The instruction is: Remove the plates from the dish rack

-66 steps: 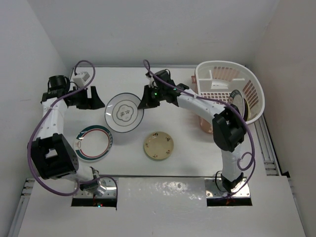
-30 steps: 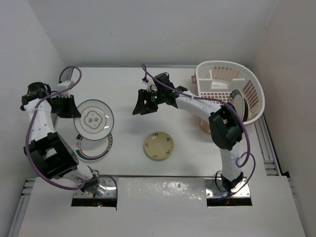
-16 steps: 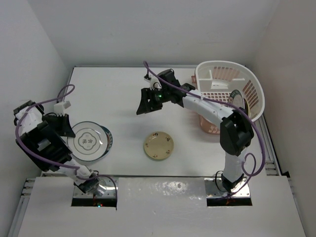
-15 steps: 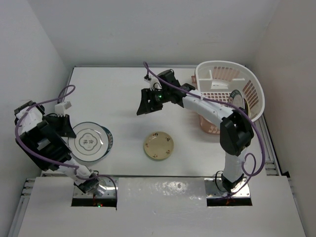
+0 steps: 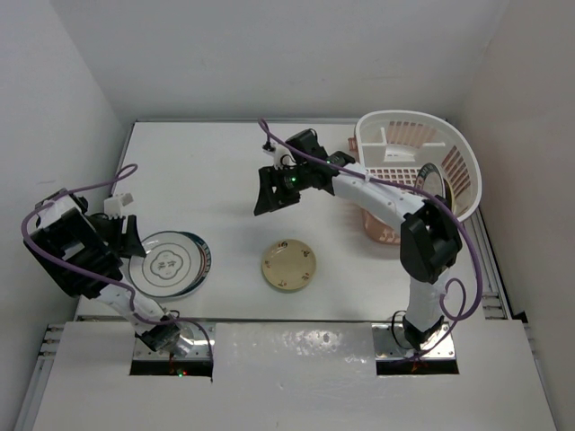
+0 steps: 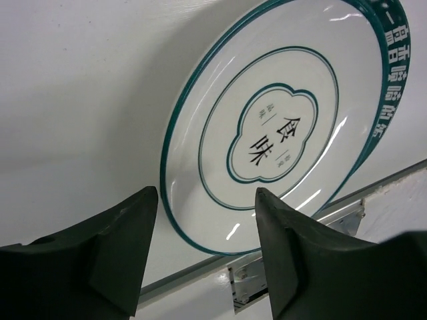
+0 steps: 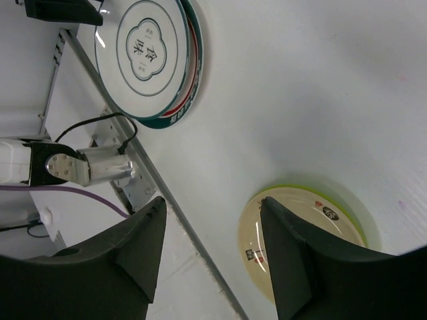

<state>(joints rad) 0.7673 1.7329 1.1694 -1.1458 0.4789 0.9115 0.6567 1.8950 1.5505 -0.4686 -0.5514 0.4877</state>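
A white plate with a thin dark ring (image 5: pixel 167 266) (image 6: pixel 280 127) lies on the teal-lettered plate (image 5: pixel 206 261) (image 6: pixel 393 47) at the near left. My left gripper (image 5: pixel 131 240) (image 6: pixel 207 200) is open just left of this stack, apart from its rim. A cream plate (image 5: pixel 288 266) (image 7: pixel 327 230) with a lime-green edge rests mid-table. My right gripper (image 5: pixel 269 197) (image 7: pixel 212 200) hovers open and empty above the middle of the table. The white dish rack (image 5: pixel 467 157) stands at the right with plates upright inside.
The rack's pinkish tray (image 5: pixel 373 226) pokes out at its near left. White walls close in the table on the left, back and right. A metal rail (image 7: pixel 133 167) runs along the table's front edge by the arm bases.
My left gripper carried the white ringed plate to the near left, set it on the teal-lettered plate and opened. My right gripper has shifted slightly and opened.
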